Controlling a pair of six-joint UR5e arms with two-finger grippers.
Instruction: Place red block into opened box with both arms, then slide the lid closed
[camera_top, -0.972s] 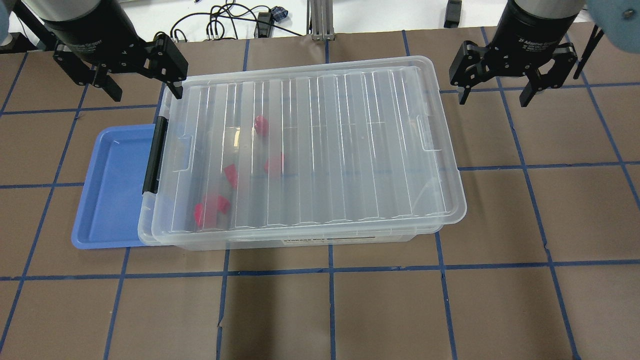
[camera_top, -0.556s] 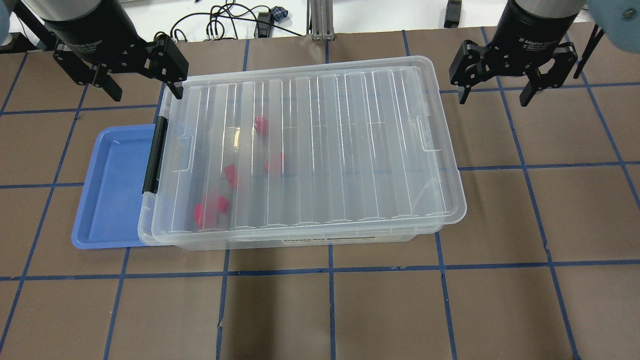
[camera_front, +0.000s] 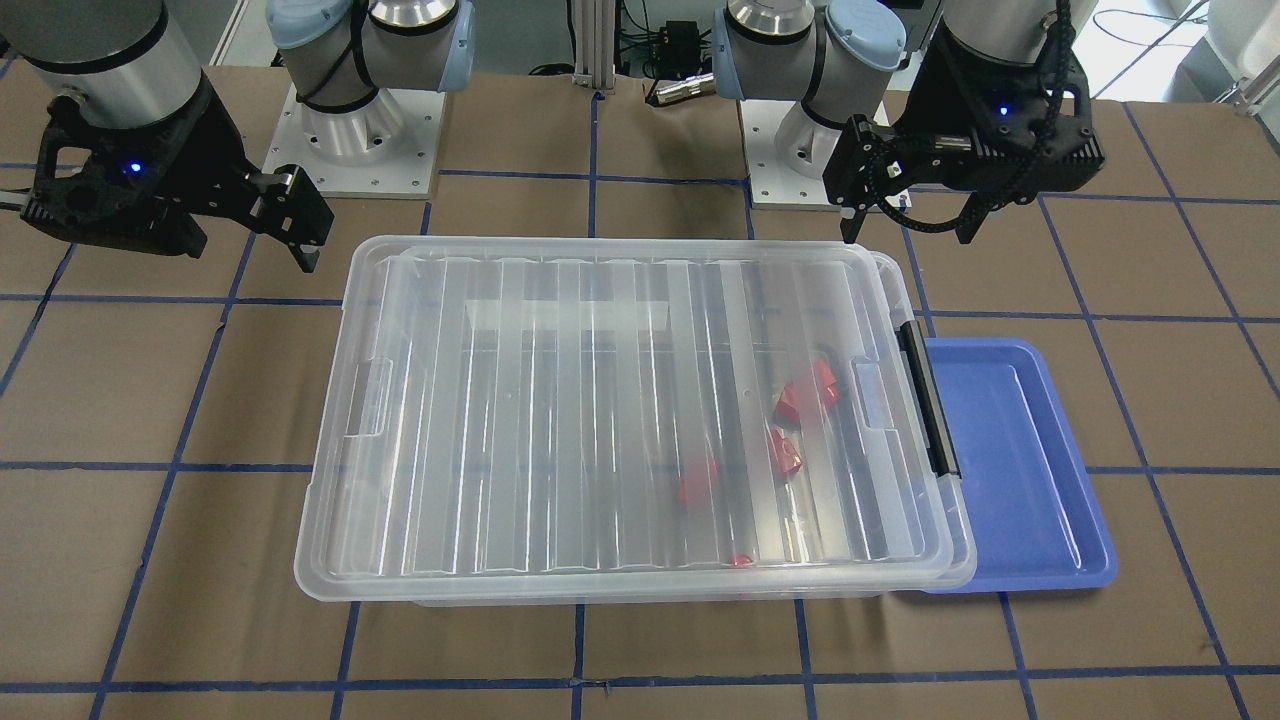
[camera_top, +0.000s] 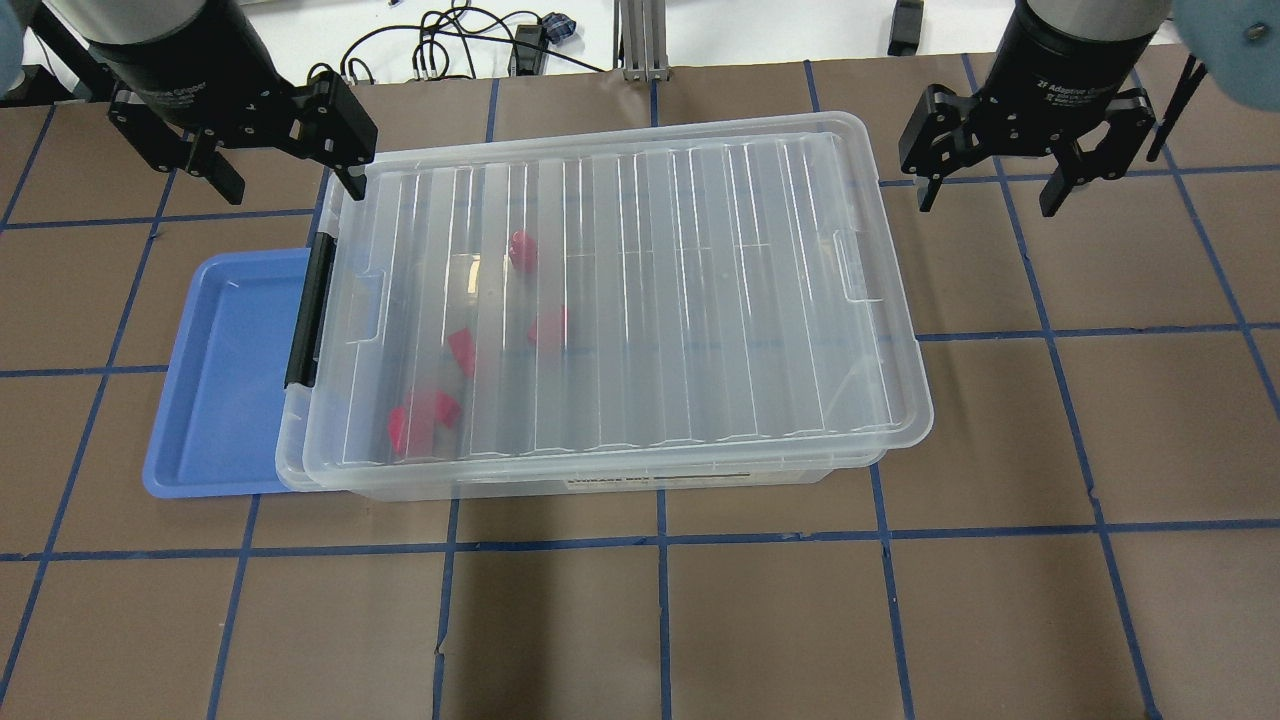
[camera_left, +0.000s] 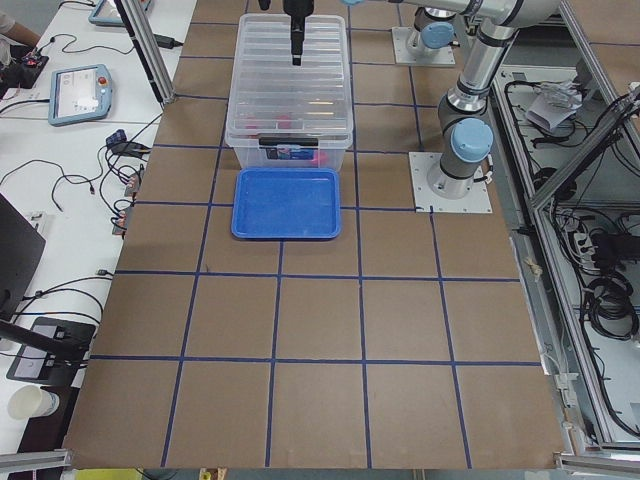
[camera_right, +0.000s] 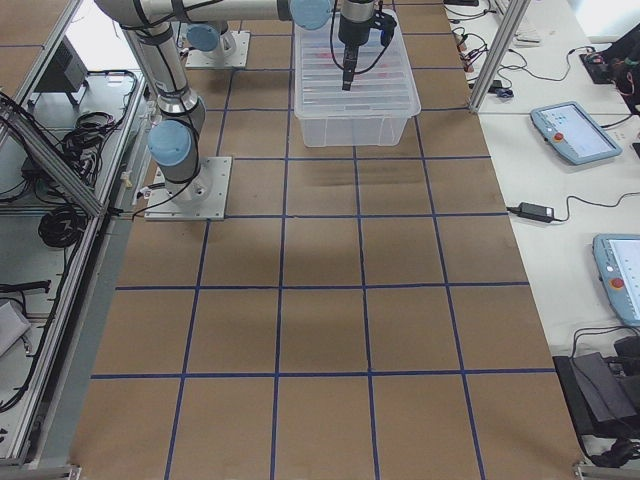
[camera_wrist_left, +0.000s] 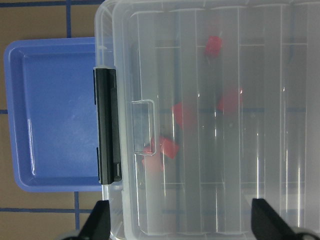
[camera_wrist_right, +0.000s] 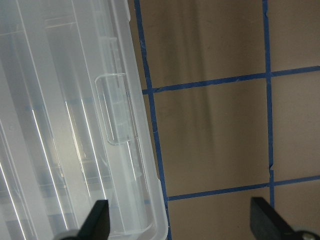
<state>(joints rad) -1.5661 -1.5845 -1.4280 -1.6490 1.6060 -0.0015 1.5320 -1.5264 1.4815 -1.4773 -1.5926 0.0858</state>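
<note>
Below the left gripper (camera_top: 293, 190), whose fingers are spread and hold nothing, lies the end of the box (camera_top: 600, 482) that carries the black bar (camera_top: 308, 310). One fingertip hangs over the far corner there; I cannot tell whether it touches the rim. Between the two grippers the lid (camera_top: 650, 300) lies flat over the box, and the red blocks (camera_top: 548, 328) show through it, gathered on the floor of the box nearer the left gripper. The blocks look stowed, so I judge the step in hand to be finishing the slide. A strip of box rim shows bare past the lid on the left gripper's side, and on the right gripper's side the lid juts out beyond the box wall. To close it well, the right gripper (camera_top: 988, 200), also spread and empty, hanging clear of the lid's end over bare bench (camera_top: 1100, 430), would do best to come down against that jutting short edge. It should then push evenly toward the left gripper, low and square, so the ribbed sheet neither skews nor rides up. The left gripper could steady the bar end so the light box does not skate. The blue tray (camera_top: 220, 380) sits tight against that end and might shift if the box is shoved. Beyond both grippers, cables (camera_top: 450, 45) lie off the bench, out of the way.
</note>
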